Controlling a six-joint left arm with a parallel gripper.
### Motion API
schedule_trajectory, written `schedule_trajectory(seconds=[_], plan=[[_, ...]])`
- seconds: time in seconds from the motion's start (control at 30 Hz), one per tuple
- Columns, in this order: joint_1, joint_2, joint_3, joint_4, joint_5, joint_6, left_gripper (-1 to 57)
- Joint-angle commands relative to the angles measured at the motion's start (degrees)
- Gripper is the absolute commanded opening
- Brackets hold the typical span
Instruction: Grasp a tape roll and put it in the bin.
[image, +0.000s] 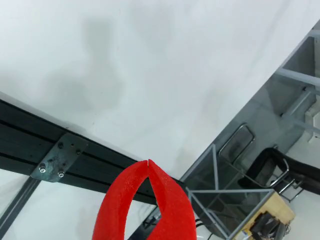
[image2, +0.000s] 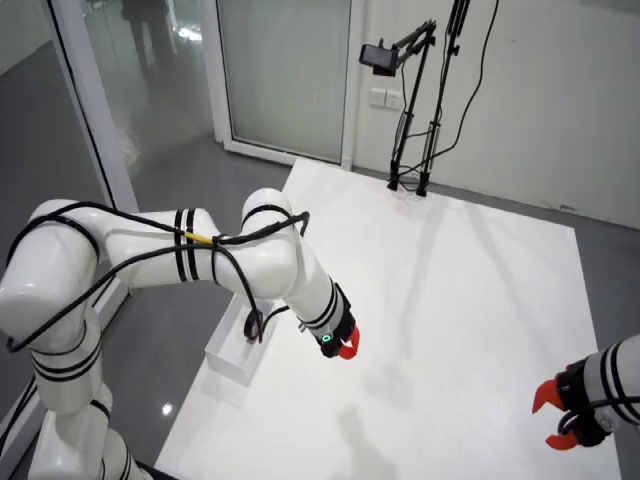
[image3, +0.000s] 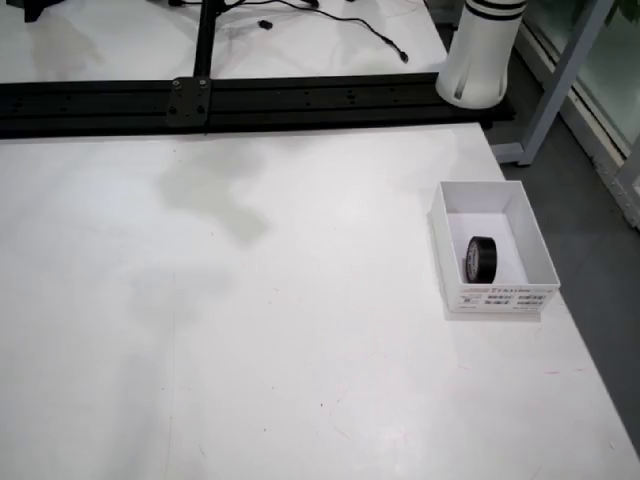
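In the view that rides on the gripper, the red fingers (image: 148, 162) meet at their tips, holding nothing, over bare white tabletop (image: 150, 75); neither roll nor bin shows here. The side view shows the gripper (image2: 346, 347) hovering just beside the bin (image2: 232, 357); the tape roll is visible inside it. The overhead view also shows the black tape roll (image3: 481, 258) lying inside the white bin (image3: 448, 240) at the tabletop's right edge; a careless sweep of the arm might knock the bin off that edge.

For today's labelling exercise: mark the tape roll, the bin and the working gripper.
tape roll (image3: 481, 258), view from above, its black side
bin (image3: 497, 297), view from above, its labelled front wall
gripper (image2: 347, 347), view from the side, between the red fingertips
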Motion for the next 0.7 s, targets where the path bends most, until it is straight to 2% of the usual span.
schedule_trajectory(seconds=[0.03,0.7], plan=[[1.20,0.00,0.00,0.00,0.00,0.09,-0.4],[0.41,0.00,0.00,0.00,0.00,0.09,-0.4]])
